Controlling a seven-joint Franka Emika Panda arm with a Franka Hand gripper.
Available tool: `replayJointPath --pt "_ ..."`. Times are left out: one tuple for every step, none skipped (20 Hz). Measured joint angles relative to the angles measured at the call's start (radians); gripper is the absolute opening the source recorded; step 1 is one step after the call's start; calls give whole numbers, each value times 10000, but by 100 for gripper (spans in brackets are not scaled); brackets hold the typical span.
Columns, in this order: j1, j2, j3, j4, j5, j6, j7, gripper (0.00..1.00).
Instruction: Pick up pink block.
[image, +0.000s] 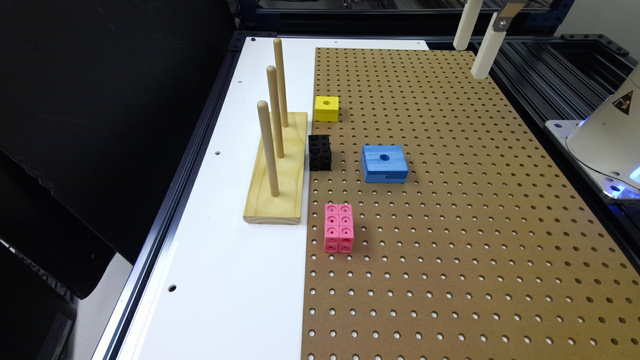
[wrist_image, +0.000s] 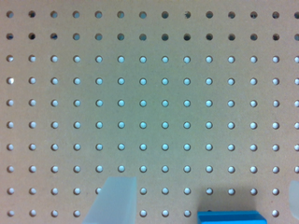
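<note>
Resting untouched on the pegboard worktop (image: 450, 225), the pink block (image: 339, 227) lies well apart from the raised gripper (image: 475, 45), fingers spread wide.

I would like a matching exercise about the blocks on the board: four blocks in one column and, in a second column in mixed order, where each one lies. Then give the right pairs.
Blocks
1. pink block
2. blue block
3. yellow block
4. black block

Places, in the exterior view
A. farthest from the camera, beside the far end of the wooden peg stand
B. nearest the camera, past the near end of the stand
C. right beside the stand, between yellow and pink
D. alone, toward the view's right of the black one

Pairs: 1-B, 2-D, 3-A, 4-C
</note>
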Motion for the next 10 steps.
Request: replayJointPath --pt "0 -3 0 0 0 0 0 100" --pt "1 -8 4 0 0 0 0 100" --pt "0 -12 12 -1 0 0 0 100" --pt "1 -14 18 -1 0 0 0 100" --pt "1 -18 22 -1 0 0 0 100" --pt "1 -22 26 -1 0 0 0 100" --pt "3 -25 33 0 0 0 0 100" --pt "6 -27 41 0 0 0 0 100" --pt "9 -28 53 0 1 0 0 100" --pt "12 -29 68 1 4 1 0 100"
